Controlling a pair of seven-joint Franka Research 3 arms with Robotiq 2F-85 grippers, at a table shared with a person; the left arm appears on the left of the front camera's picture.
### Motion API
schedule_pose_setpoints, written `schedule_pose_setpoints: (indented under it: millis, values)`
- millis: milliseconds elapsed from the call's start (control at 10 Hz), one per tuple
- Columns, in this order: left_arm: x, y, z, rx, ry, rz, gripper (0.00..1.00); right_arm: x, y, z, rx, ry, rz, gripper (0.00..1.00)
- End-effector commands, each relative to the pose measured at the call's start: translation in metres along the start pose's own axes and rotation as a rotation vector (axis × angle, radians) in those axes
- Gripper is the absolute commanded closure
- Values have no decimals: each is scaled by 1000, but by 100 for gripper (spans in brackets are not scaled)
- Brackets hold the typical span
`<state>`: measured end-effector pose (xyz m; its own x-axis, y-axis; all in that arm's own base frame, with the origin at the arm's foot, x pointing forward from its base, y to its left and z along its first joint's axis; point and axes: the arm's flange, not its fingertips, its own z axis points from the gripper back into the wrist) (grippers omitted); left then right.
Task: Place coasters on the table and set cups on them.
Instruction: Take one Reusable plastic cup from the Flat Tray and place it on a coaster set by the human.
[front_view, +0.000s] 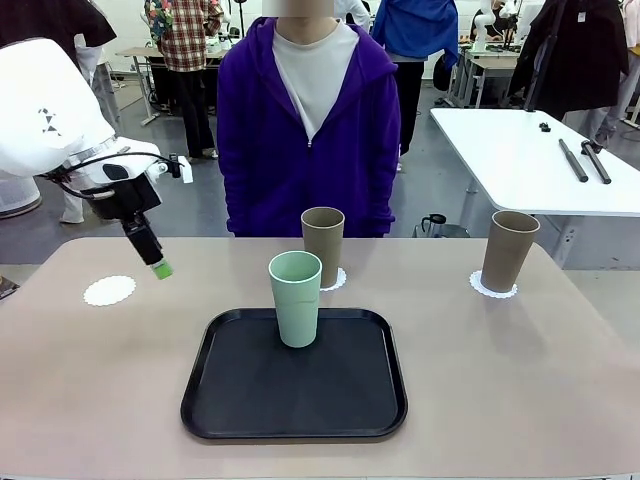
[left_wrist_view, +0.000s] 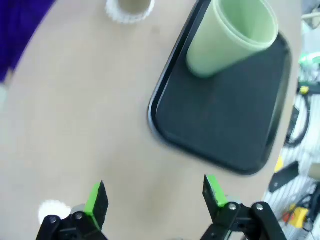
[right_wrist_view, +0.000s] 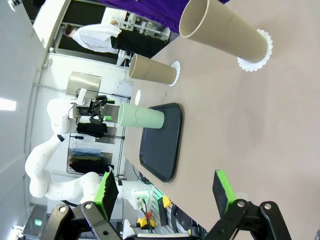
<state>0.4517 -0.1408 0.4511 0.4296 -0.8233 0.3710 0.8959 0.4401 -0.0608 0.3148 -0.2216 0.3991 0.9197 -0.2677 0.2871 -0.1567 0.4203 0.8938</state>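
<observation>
While the mint green cup (front_view: 296, 298) stands upright on the black tray (front_view: 230, 400), toward its far side, both tan cups rest on the beige table (front_view: 520, 380). The rear tan cup (front_view: 322, 245) sits just behind the tray on the middle coaster (front_view: 338, 279). The right tan cup (front_view: 509, 250) sits well right of the tray on the right coaster (front_view: 493, 288). The bare coaster (front_view: 109, 291) lies well left of the tray. Near it hangs the left gripper (front_view: 160, 268), fingers apart and empty. The right gripper (right_wrist_view: 165, 187) is likewise spread, holding nothing.
</observation>
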Motion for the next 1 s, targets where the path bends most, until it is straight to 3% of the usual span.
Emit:
schedule_pose_setpoints:
  millis: [0,200,400,600,700,900]
  values:
    - [8,6,-11,-133,-357,-181,0,0,1,1,2,-3,2,0]
    - [-11,12,-22,-196,-649,-318,0,0,1,1,2,-3,2,0]
    - [-34,29,-43,-259,-836,-215,0,0,1,1,2,-3,2,0]
    - [-52,38,-72,-290,-939,-175,0,0,1,1,2,-3,2,0]
    - [-56,37,-84,-268,-933,-166,0,0,1,1,2,-3,2,0]
    - [-59,34,-111,-371,-872,-195,0,0,1,1,2,-3,2,0]
